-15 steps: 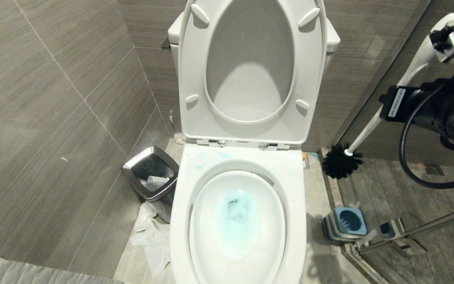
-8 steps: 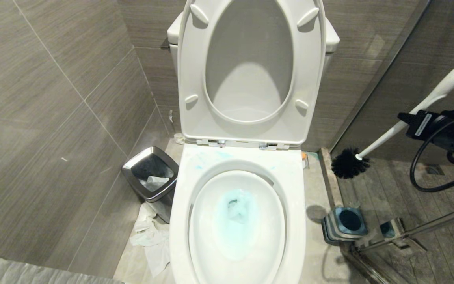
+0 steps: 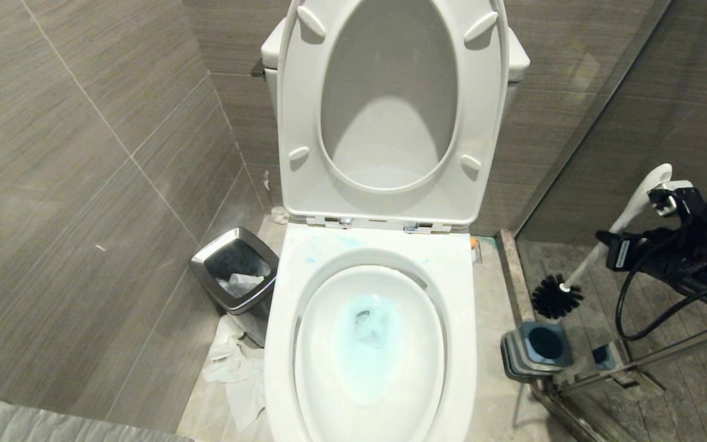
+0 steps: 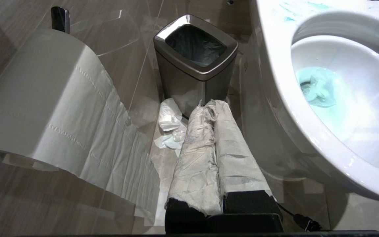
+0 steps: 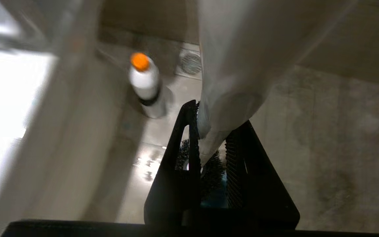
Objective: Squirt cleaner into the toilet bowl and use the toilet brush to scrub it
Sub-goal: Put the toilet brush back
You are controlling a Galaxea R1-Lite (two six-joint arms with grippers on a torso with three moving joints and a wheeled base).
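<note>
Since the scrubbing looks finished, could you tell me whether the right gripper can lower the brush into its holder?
Probably yes: the right gripper holds the toilet brush just above the open holder, nothing between.

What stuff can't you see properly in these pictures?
- Head view: right gripper sits in front of the toilet brush handle, so part of the handle is hidden.
- Right wrist view: the white bottle is blurred; label unreadable.
- Left wrist view: tissue wraps the left gripper; the toilet bowl is cut off.
</note>
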